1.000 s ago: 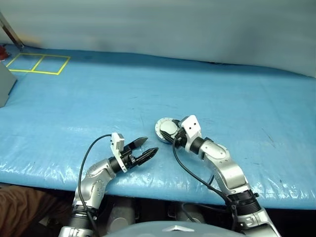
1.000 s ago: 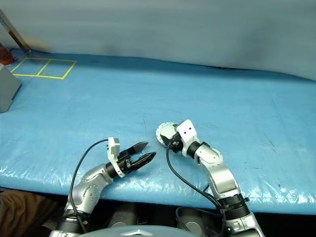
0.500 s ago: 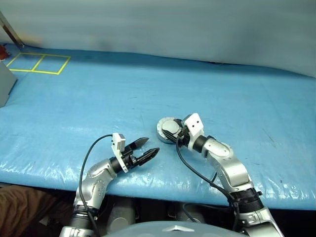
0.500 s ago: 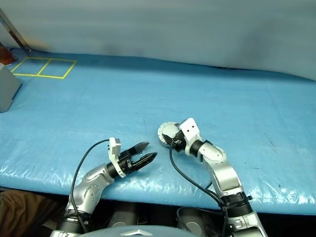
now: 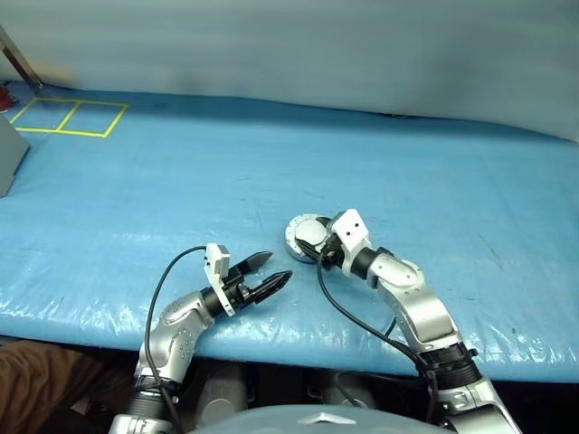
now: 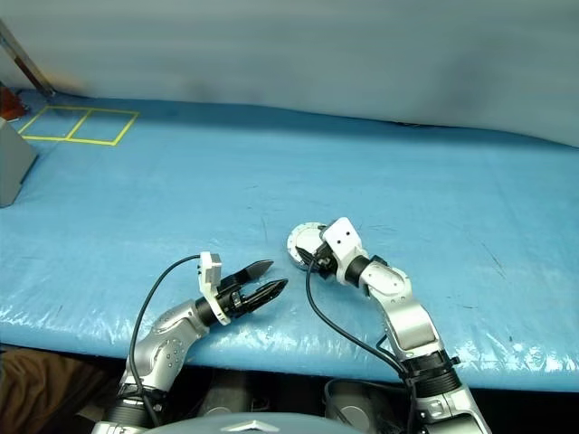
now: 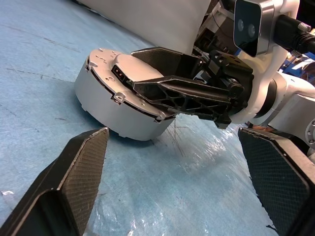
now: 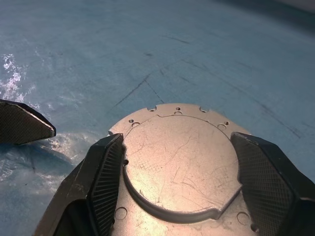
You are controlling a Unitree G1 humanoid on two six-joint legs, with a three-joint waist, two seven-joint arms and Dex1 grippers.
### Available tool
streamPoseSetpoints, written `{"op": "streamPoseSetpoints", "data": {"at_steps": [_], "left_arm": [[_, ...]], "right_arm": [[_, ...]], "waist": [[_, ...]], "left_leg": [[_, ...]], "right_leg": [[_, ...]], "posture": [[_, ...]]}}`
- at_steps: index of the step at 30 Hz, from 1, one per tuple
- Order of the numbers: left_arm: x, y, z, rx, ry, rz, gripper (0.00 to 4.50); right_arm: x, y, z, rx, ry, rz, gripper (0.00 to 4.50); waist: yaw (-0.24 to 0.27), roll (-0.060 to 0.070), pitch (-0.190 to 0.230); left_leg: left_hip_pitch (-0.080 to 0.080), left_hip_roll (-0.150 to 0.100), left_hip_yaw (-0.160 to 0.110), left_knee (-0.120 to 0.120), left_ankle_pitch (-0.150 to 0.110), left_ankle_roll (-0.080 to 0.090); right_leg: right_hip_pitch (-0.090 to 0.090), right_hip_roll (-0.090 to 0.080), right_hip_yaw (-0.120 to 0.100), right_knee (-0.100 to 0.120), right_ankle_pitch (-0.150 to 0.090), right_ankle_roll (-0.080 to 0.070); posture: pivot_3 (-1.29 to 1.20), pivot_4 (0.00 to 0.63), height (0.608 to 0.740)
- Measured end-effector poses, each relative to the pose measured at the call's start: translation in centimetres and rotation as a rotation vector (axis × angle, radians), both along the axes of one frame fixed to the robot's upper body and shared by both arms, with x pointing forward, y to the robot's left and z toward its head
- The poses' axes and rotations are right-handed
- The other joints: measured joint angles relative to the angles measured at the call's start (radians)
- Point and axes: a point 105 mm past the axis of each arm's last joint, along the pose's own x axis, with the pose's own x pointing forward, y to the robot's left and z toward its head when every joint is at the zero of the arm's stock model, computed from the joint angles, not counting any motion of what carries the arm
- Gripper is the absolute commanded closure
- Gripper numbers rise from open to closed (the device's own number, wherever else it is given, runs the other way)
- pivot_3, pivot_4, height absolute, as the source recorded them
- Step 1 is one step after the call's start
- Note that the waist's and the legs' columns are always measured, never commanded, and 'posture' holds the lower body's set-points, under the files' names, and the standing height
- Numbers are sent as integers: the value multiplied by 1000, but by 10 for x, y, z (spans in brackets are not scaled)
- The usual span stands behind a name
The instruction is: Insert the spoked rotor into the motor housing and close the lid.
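Where yellow tape squares [image 5: 71, 116], grey box [image 5: 7, 154].

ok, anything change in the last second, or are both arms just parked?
Nothing visibly changed. The right gripper still straddles the closed lid of the motor housing on the blue table cover, one finger on each side. The left gripper stays open and empty beside it.
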Motion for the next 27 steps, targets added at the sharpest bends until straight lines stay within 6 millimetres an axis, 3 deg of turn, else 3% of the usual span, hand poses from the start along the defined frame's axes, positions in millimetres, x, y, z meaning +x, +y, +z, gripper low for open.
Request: {"op": "streamPoseSetpoints", "data": {"at_steps": [27], "left_arm": [[0, 0, 0, 1, 1, 3, 0]], "right_arm": [[6, 4, -5, -55, 24, -15, 1397]], "waist": [[-1, -4, -4]], "left_leg": [[3, 1, 0, 1, -3, -5]], "right_leg": [[2, -1, 0, 0, 0, -1]], "posture": [[0, 150, 740]]}}
